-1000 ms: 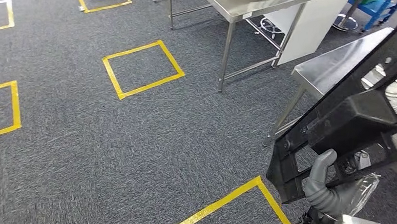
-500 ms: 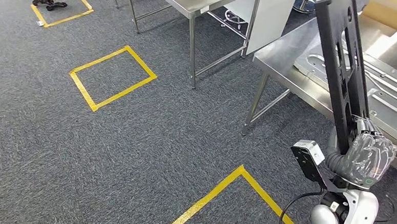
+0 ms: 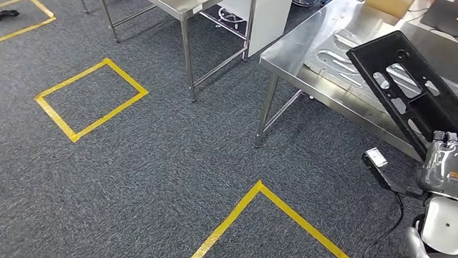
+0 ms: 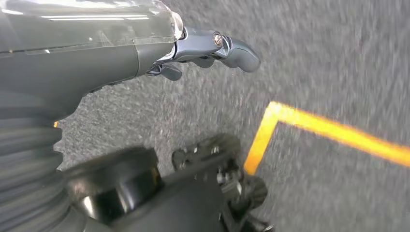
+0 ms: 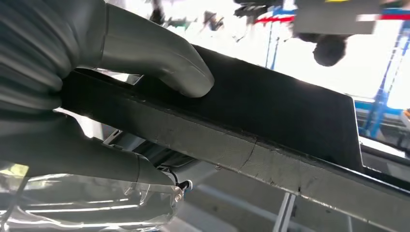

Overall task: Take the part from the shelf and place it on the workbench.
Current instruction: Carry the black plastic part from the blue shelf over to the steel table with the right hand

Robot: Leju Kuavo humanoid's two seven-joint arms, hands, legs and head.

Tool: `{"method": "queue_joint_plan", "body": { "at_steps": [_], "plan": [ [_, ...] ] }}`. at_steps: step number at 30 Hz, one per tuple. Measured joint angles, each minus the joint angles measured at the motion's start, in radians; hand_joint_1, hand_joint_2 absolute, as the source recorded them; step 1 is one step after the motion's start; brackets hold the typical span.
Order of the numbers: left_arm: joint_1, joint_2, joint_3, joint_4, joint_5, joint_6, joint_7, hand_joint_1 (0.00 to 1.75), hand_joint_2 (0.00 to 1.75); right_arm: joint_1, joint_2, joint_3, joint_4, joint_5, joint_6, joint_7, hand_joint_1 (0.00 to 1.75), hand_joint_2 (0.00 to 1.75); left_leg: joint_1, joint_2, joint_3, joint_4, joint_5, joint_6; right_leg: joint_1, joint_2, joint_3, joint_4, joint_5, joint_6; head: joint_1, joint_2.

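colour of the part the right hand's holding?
Black part, held by the right robot hand; clearest in the head view.

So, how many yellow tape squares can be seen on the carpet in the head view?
3. A whole yellow square lies left of centre, a partly cut one lies at the bottom, and another cut one is top left. More may lie outside the frame.

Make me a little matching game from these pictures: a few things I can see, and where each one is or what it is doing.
Things:
1. black part
2. right hand
3. left hand
4. yellow tape square

States:
A. stuck on the grey carpet
B. tilted above the steel workbench
C. holds nothing, hanging over the floor
D. grips the part's lower end

Pairs: 1-B, 2-D, 3-C, 4-A
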Motion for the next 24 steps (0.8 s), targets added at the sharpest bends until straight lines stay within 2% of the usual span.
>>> {"method": "queue_joint_plan", "body": {
  "at_steps": [1, 2, 3, 4, 5, 6, 7, 8, 10, 11, 13, 14, 15, 16, 17, 18, 19, 21, 22, 23, 24],
  "plan": [
    [0.001, -0.001, 0.004, 0.0, -0.003, -0.002, 0.003, 0.0, 1.75, -0.003, -0.019, 0.001, 0.014, 0.001, 0.01, -0.007, 1.75, 1.75, 0.0, 0.014, 0.0, 0.001, -0.002, 0.0, -0.002, -0.006, -0.026, 0.053, -0.017, 0.005, 0.0, 0.0],
    [0.001, -0.002, 0.008, 0.0, -0.007, -0.005, 0.005, 0.0, 1.75, -0.004, -0.031, -0.001, 0.027, 0.001, 0.017, -0.019, 1.75, 1.75, 0.0, 0.028, 0.0, 0.002, -0.004, 0.0, -0.004, -0.01, -0.037, 0.076, -0.017, 0.009, 0.0, 0.0],
    [0.001, -0.004, 0.012, 0.0, -0.01, -0.006, 0.006, 0.0, 1.75, -0.004, -0.037, -0.006, 0.04, 0.001, 0.022, -0.035, 1.75, 1.75, 0.001, 0.042, 0.0, 0.005, -0.007, -0.002, -0.007, -0.015, -0.027, 0.059, 0.002, 0.013, 0.0, 0.0],
    [0.001, -0.006, 0.015, 0.0, -0.014, -0.008, 0.006, 0.0, 1.75, -0.005, -0.04, -0.013, 0.05, 0.002, 0.025, -0.051, 1.75, 1.75, 0.001, 0.055, 0.001, 0.009, -0.012, -0.005, -0.01, -0.026, 0.002, 0.005, 0.034, 0.017, 0.0, 0.0],
    [0.0, -0.008, 0.018, 0.0, -0.018, -0.01, 0.005, 0.0, 1.75, -0.005, -0.04, -0.022, 0.058, 0.002, 0.025, -0.064, 1.75, 1.75, 0.001, 0.066, 0.001, 0.015, -0.017, -0.009, -0.012, -0.05, 0.039, -0.065, 0.062, 0.019, 0.0, 0.0],
    [-0.001, -0.01, 0.022, 0.0, -0.021, -0.011, 0.004, 0.0, 1.75, -0.007, -0.04, -0.03, 0.065, 0.002, 0.024, -0.072, 1.75, 1.75, -0.003, 0.075, 0.002, 0.021, -0.024, -0.015, -0.012, -0.077, 0.07, -0.124, 0.084, 0.018, 0.0, 0.0],
    [-0.001, -0.012, 0.026, 0.0, -0.023, -0.012, 0.004, 0.0, 1.75, -0.01, -0.039, -0.037, 0.07, 0.003, 0.024, -0.077, 1.75, 1.75, -0.006, 0.084, 0.003, 0.026, -0.03, -0.022, -0.011, -0.095, 0.088, -0.159, 0.093, 0.012, 0.0, 0.0],
    [-0.002, -0.013, 0.03, 0.0, -0.025, -0.013, 0.004, 0.0, 1.75, -0.01, -0.038, -0.041, 0.075, 0.003, 0.025, -0.08, 1.75, 1.75, -0.01, 0.093, 0.006, 0.029, -0.035, -0.028, -0.009, -0.104, 0.093, -0.171, 0.093, 0.004, -0.001, 0.0],
    [-0.003, -0.014, 0.036, 0.0, -0.031, -0.017, 0.006, 0.0, 1.75, -0.008, -0.036, -0.045, 0.082, 0.003, 0.025, -0.082, 1.75, 1.75, -0.012, 0.113, 0.012, 0.029, -0.041, -0.039, -0.007, -0.082, 0.088, -0.166, 0.093, -0.013, -0.002, 0.0],
    [-0.005, -0.014, 0.038, 0.0, -0.035, -0.021, 0.008, 0.0, 1.75, -0.007, -0.036, -0.045, 0.085, 0.003, 0.025, -0.08, 1.75, 1.75, -0.01, 0.11, 0.014, 0.033, -0.048, -0.045, -0.009, -0.071, 0.088, -0.167, 0.093, -0.02, -0.002, 0.0],
    [-0.007, -0.016, 0.043, 0.0, -0.042, -0.032, 0.01, 0.0, 1.75, -0.008, -0.035, -0.045, 0.092, 0.003, 0.02, -0.071, 1.75, 1.75, -0.005, 0.07, -0.005, 0.087, -0.087, -0.054, -0.011, -0.048, 0.089, -0.17, 0.095, -0.033, -0.002, 0.0],
    [-0.006, -0.016, 0.045, 0.001, -0.044, -0.038, 0.009, 0.0, 1.75, -0.009, -0.035, -0.044, 0.096, 0.003, 0.014, -0.068, 1.75, 1.75, -0.002, 0.041, -0.031, 0.145, -0.118, -0.056, -0.01, -0.036, 0.089, -0.17, 0.095, -0.038, -0.002, 0.0],
    [-0.005, -0.017, 0.048, 0.002, -0.046, -0.044, 0.007, 0.0, 1.75, -0.01, -0.033, -0.043, 0.1, 0.003, 0.009, -0.067, 1.75, 1.75, -0.001, 0.022, -0.064, 0.215, -0.15, -0.056, -0.008, -0.025, 0.088, -0.17, 0.095, -0.042, -0.003, 0.0],
    [-0.004, -0.018, 0.051, 0.005, -0.046, -0.048, 0.004, 0.0, 1.75, -0.01, -0.03, -0.042, 0.105, 0.003, 0.003, -0.069, 1.75, 1.75, 0.0, 0.013, -0.096, 0.278, -0.172, -0.055, -0.005, -0.014, 0.088, -0.17, 0.095, -0.046, -0.003, 0.0],
    [-0.003, -0.018, 0.055, 0.008, -0.047, -0.051, 0.001, 0.0, 1.75, -0.009, -0.027, -0.042, 0.109, 0.003, -0.002, -0.071, 1.75, 1.75, 0.0, 0.01, -0.117, 0.314, -0.177, -0.053, -0.002, -0.004, 0.088, -0.169, 0.094, -0.048, -0.003, 0.0],
    [-0.002, -0.018, 0.058, 0.011, -0.047, -0.054, -0.001, 0.0, 1.75, -0.007, -0.023, -0.043, 0.111, 0.003, -0.007, -0.074, 1.75, 1.75, -0.001, 0.009, -0.12, 0.311, -0.16, -0.048, 0.001, 0.007, 0.089, -0.168, 0.094, -0.049, -0.003, 0.0],
    [-0.003, -0.018, 0.061, 0.013, -0.049, -0.055, -0.004, 0.0, 1.75, -0.005, -0.019, -0.045, 0.112, 0.003, -0.013, -0.078, 1.75, 1.75, -0.003, 0.008, -0.106, 0.271, -0.127, -0.041, 0.005, 0.016, 0.091, -0.168, 0.093, -0.05, -0.003, 0.0],
    [-0.007, -0.018, 0.065, 0.015, -0.053, -0.055, -0.007, 0.0, 1.75, -0.001, -0.014, -0.053, 0.11, 0.003, -0.023, -0.082, 1.75, 1.75, -0.01, 0.0, -0.052, 0.135, -0.055, -0.018, 0.01, 0.032, 0.093, -0.167, 0.093, -0.05, -0.002, 0.0],
    [-0.009, -0.019, 0.067, 0.015, -0.055, -0.055, -0.008, 0.0, 1.75, 0.0, -0.012, -0.058, 0.109, 0.003, -0.027, -0.083, 1.75, 1.75, -0.014, -0.004, -0.031, 0.084, -0.035, -0.01, 0.012, 0.036, 0.093, -0.167, 0.093, -0.048, -0.002, 0.0],
    [-0.011, -0.02, 0.07, 0.015, -0.056, -0.055, -0.01, 0.0, 1.75, 0.003, -0.01, -0.063, 0.109, 0.004, -0.03, -0.082, 1.75, 1.75, -0.016, -0.007, -0.02, 0.053, -0.027, -0.005, 0.011, 0.039, 0.092, -0.167, 0.093, -0.044, -0.001, 0.0],
    [-0.013, -0.022, 0.072, 0.016, -0.057, -0.055, -0.01, 0.0, 1.75, 0.005, -0.009, -0.066, 0.109, 0.004, -0.032, -0.081, 1.75, 1.75, -0.017, -0.007, -0.017, 0.043, -0.028, -0.009, 0.01, 0.04, 0.091, -0.167, 0.092, -0.041, -0.001, 0.0]
  ]
}}
